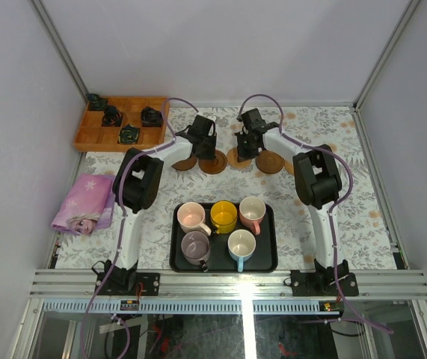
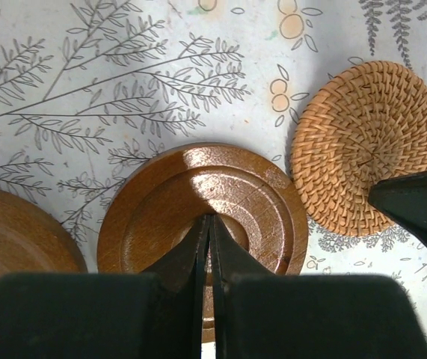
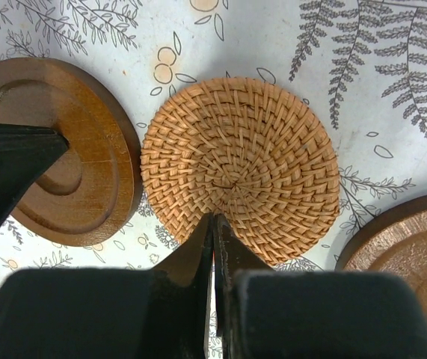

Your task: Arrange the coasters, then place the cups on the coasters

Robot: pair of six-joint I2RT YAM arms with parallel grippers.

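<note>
The coasters [image 1: 213, 162] lie in a row across the far part of the bench [image 1: 333, 217]. They are well beyond the cups [image 1: 223, 217], which all stand in the tray [image 1: 267, 253] near the arm bases. From above the row reads as plain brown. The wrist views show a woven coaster [image 3: 239, 168] lying edge to edge with a ringed wooden disc [image 2: 198, 183]. The left pincer [image 2: 209, 224] is pressed together and empty, tips over that wooden disc. The right pincer [image 3: 213, 221] is likewise pressed together, tips over the woven coaster's near edge. Only the top view shows the box [image 1: 121, 123] and the pink cloth [image 1: 84, 203] at the left.
</note>
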